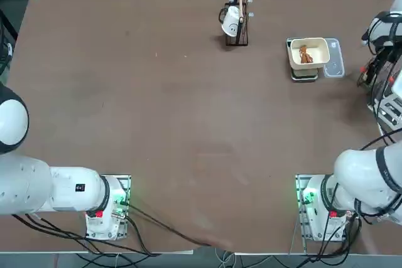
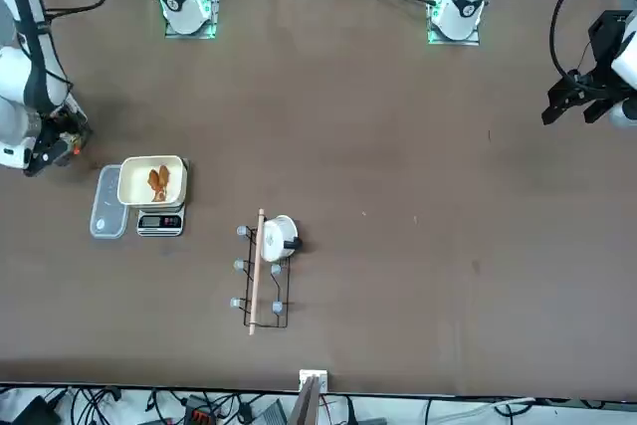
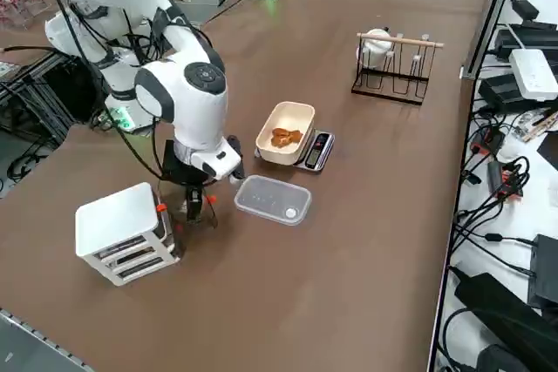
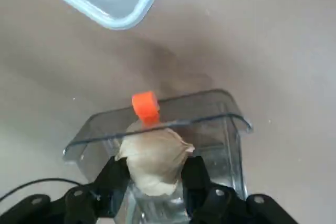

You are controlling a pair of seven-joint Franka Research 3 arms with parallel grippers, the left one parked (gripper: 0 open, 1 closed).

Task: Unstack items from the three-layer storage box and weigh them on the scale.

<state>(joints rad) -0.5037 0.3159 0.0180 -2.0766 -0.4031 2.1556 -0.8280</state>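
Beside the storage box (image 3: 122, 233), at the table's right edge, the right gripper (image 4: 155, 178) was seen closed on a pale beige lump (image 4: 153, 159), held over a clear grey drawer (image 4: 210, 129) with an orange tab (image 4: 145, 105). The lump was judged light and rather soft, dumpling-like, with a creased skin that could dent or tear; a gentle pinch across its widest part, as seen here, was judged best. Its surface looked matte, so slipping seemed unlikely. The box was white on top, with stacked drawers and small orange spots. Farther along the table the scale (image 3: 316, 151) stood with its cream bowl (image 3: 288, 115), where a reddish-brown lump (image 3: 284, 137) already lay. A clear lid (image 3: 272, 199) lay between the gripper and scale.
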